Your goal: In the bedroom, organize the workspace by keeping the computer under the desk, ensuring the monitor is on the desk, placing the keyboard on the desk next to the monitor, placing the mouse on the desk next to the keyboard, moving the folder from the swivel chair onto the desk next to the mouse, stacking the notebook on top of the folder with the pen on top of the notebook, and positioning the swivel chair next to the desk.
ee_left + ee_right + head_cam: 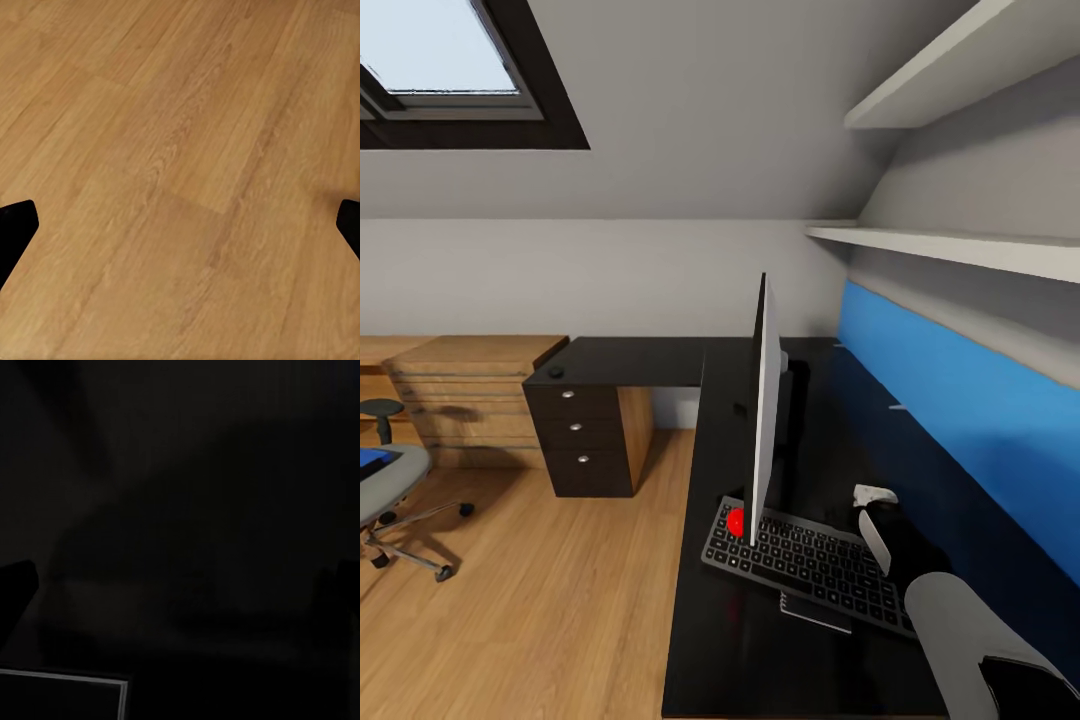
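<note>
Slim silver-grey keyboard with dark keys [810,565] lies on the black L-shaped worktop [710,640], its long axis across the thin black monitor [760,420] foot; right tool [875,520] hovers just beyond (spread indeterminate), left tool [180,225] wide over wooden floor [180,112].

The desk [830,450] carries the monitor [761,410] and keyboard [810,565].

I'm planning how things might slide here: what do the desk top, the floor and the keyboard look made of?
The desk top looks like smooth black laminate or painted board with a faint sheen; which one is unclear. The floor looks like light wood planks, with visible grain and seams. The keyboard seems to be silver-grey metal or plastic with dark plastic keys.
</note>
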Robot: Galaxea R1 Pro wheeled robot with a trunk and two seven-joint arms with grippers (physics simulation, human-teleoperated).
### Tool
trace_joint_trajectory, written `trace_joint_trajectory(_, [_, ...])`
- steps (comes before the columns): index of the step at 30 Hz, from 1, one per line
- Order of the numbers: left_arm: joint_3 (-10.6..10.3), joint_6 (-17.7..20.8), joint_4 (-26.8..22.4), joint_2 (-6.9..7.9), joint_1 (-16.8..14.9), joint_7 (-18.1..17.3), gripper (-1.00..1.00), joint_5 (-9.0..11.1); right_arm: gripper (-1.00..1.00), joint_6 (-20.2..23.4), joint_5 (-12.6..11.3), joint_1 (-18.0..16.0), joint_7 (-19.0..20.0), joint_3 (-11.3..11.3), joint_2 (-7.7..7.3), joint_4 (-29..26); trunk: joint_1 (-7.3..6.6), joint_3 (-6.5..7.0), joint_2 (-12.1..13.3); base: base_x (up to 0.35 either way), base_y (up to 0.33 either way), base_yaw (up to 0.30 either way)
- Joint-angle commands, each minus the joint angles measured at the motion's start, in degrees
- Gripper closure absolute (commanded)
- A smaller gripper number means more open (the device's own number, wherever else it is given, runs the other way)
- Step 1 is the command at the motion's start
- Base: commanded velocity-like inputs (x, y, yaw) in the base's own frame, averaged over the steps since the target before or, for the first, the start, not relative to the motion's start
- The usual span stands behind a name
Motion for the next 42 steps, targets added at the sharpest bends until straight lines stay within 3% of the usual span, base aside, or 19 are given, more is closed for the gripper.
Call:
trace_joint_trajectory(1, [-0.10,-0.16,0.00,0.02,-0.04,0.07,-1.00,0.23,-1.00,0.22,-1.04,0.01,-0.10,-0.12,0.01,1.17,0.03,-0.07,-0.02,0.000,0.000,0.000])
trace_joint_trajectory(42, [-0.01,-0.18,0.04,0.03,-0.04,-0.21,-1.00,0.20,-1.00,0.38,-1.04,-0.02,-0.03,0.14,-0.42,1.19,0.03,-0.07,-0.02,-0.042,0.000,0.000])
